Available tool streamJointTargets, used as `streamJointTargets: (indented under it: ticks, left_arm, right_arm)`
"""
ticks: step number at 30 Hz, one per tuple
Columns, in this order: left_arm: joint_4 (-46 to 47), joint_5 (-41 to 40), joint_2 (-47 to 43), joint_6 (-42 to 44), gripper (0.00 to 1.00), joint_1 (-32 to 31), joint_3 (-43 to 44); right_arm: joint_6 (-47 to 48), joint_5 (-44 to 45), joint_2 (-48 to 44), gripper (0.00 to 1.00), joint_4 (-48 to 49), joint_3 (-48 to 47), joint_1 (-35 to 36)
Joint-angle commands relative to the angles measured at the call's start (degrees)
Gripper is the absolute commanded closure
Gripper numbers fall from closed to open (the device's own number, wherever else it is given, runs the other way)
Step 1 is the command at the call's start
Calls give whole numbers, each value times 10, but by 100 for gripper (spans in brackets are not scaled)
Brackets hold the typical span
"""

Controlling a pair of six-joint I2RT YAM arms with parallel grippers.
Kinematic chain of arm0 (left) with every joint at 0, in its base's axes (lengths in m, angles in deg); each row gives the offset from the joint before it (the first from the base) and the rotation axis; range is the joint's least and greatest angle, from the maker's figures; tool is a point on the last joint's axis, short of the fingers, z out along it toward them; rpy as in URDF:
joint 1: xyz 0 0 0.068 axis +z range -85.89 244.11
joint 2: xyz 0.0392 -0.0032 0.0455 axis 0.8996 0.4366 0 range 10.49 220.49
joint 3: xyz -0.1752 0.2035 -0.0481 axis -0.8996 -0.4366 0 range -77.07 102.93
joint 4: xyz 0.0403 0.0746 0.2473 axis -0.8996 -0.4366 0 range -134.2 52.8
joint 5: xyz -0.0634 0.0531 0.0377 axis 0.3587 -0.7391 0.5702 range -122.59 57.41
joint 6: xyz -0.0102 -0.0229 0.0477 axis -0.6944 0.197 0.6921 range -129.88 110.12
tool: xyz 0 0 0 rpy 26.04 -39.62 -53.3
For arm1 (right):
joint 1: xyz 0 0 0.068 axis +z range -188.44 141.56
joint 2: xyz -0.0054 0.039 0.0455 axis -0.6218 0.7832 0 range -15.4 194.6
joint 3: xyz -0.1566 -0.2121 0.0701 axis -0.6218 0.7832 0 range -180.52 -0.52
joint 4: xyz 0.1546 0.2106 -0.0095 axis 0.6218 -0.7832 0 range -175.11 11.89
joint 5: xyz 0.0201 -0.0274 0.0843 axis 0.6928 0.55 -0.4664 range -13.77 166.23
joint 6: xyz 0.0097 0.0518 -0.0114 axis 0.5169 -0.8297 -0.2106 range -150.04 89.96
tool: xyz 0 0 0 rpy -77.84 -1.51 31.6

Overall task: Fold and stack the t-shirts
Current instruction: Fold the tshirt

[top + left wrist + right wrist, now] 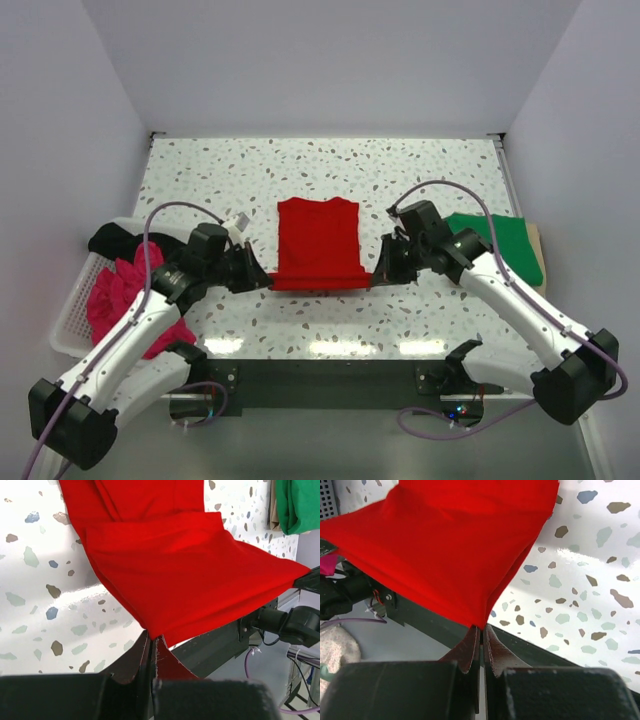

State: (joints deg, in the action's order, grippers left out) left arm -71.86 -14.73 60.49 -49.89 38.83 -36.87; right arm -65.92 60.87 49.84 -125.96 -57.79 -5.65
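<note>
The red t-shirt (318, 243), mid-table (400, 180), is pinched at its 6 o'clock corners by the left end effector (262, 281) and right end effector (375, 277), and is best carried evenly toward 12 o'clock.

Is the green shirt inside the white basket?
No, the green t-shirt lies on the right side of the table, while the white basket sits on the left.

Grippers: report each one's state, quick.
Left gripper: closed, pinching a near corner of the red t-shirt.
Right gripper: closed, pinching the red t-shirt's other near corner.
</note>
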Motion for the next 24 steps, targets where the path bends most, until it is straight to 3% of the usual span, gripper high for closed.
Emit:
streamJointTargets:
  ticks: [1, 10, 18, 24]
  left_arm:
    - [-41, -23, 6, -7, 100, 2, 43]
    - [5, -57, 116, 38, 100, 3, 125]
    - [34, -62, 214, 70, 100, 30, 189]
    - [71, -21, 266, 89, 100, 74, 210]
  right_arm:
    - [-15, 66, -8, 100, -47, -39, -2]
    - [-4, 151, 68, 100, -10, -119, -7]
    - [19, 152, 157, 100, 23, -181, -30]
    - [36, 164, 224, 100, 29, -244, -47]
